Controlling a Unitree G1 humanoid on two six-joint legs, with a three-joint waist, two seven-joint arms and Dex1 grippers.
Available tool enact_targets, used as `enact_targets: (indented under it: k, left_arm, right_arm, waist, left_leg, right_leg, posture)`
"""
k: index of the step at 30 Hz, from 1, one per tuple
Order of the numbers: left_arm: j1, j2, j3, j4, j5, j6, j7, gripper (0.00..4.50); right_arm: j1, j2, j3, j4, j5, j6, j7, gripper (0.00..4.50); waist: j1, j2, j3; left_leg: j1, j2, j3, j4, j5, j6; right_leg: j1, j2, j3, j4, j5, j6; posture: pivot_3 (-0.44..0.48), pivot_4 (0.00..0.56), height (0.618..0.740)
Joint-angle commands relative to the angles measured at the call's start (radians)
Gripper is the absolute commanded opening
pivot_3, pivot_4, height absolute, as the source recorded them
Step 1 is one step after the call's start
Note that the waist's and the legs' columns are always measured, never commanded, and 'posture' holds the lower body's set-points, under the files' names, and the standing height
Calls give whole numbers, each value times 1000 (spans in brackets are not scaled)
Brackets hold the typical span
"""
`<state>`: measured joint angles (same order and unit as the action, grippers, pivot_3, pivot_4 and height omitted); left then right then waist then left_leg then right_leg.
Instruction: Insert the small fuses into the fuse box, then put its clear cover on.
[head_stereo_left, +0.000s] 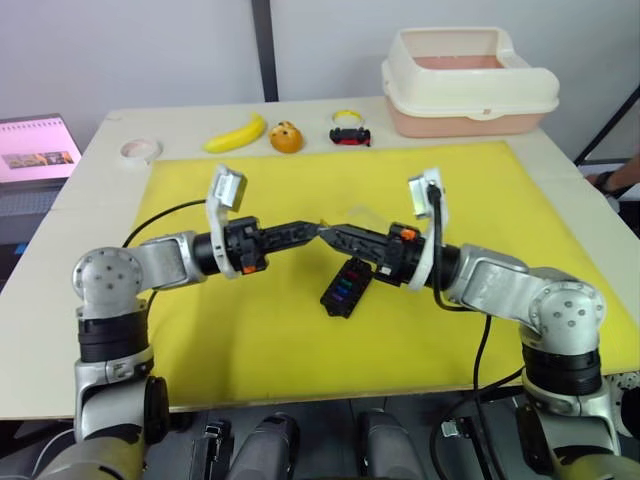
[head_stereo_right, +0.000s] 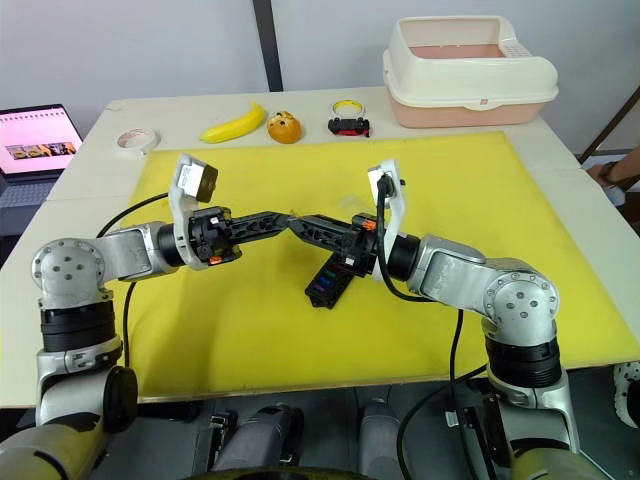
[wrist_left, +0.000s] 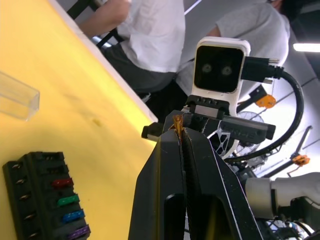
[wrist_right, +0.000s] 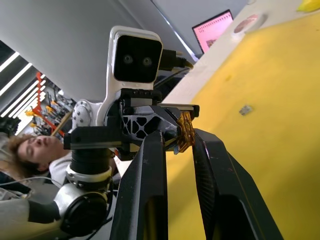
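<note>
A: Any readable text, labels or numbers?
B: None. The laptop screen at the table's left edge shows a pink page with a strip of small pictures, lettering too small to make out.
A: Fuse box?
B: No legible markings, just coloured fuses in slots.

black fuse box, yellow mat, amber fuse

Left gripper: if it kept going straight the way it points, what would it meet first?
The right gripper, tip to tip with the left gripper, which pinches an amber fuse between them. Depth between them is unclear.
</note>
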<state>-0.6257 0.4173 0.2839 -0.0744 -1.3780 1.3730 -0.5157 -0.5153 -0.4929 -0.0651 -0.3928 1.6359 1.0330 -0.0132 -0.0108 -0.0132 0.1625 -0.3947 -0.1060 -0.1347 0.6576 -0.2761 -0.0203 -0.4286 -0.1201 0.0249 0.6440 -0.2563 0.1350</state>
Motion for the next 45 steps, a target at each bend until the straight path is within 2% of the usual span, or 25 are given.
enact_targets:
  k: [1, 21, 23, 26, 29, 41, 43, 45]
  left_arm:
    - [-11, 12, -12, -9, -14, -14, 3, 0]
    - [0, 46, -25, -4, -88, -37, 11, 0]
    - [0, 50, -29, -4, -95, -40, 12, 0]
    - [3, 55, -32, -7, -107, -43, 7, 0]
    - [4, 58, -33, -9, -110, -44, 2, 0]
    - [3, 57, -35, -7, -129, -50, 1, 0]
    - [4, 56, -36, -4, -124, -52, -3, 0]
    - [5, 55, -37, -3, -119, -55, -6, 0]
  right_arm:
    - [-8, -14, -9, -22, 34, -27, -19, 244]
    - [2, -62, -25, 19, 215, -98, -57, 243]
    - [6, -65, -28, 24, 225, -101, -56, 1272]
    - [10, -71, -25, 24, 231, -109, -52, 2564]
    - [17, -80, -25, 24, 236, -115, -48, 4134]
    - [38, -78, -3, 14, 194, -124, -41, 4134]
    - [35, -77, -1, 13, 197, -126, -41, 3595]
    - [34, -79, 0, 13, 198, -125, -41, 2875]
  waist:
    - [0, 0, 0]
    - [0, 0, 0]
    - [-1, 0, 0]
    - [0, 0, 0]
    - [0, 0, 0]
    - [0, 0, 0]
    - [0, 0, 0]
    - [0, 0, 0]
  left_leg:
    - [0, 0, 0, 0, 0, 0]
    - [0, 0, 0, 0, 0, 1]
    - [0, 0, 0, 0, 0, 1]
    - [0, 0, 0, 0, -1, 1]
    - [0, 0, 0, 0, -1, 1]
    - [0, 0, 0, -1, 0, 1]
    - [0, 0, 0, -1, 0, 1]
    - [0, 0, 0, -1, -1, 1]
  right_leg:
    - [0, 0, 0, 0, 0, 0]
    - [0, 0, 0, 0, 0, 0]
    - [0, 0, 0, 0, 0, 0]
    - [0, 0, 0, -1, 0, 0]
    - [0, 0, 0, -1, 0, 0]
    - [0, 0, 0, -1, 0, 0]
    - [0, 0, 0, -1, 0, 0]
    - [0, 0, 0, -1, 0, 0]
  posture:
    - [0, 150, 740]
    - [0, 150, 740]
    - [0, 150, 740]
    - [0, 150, 740]
    - [0, 150, 740]
    - [0, 150, 740]
    - [0, 150, 740]
    - [0, 150, 740]
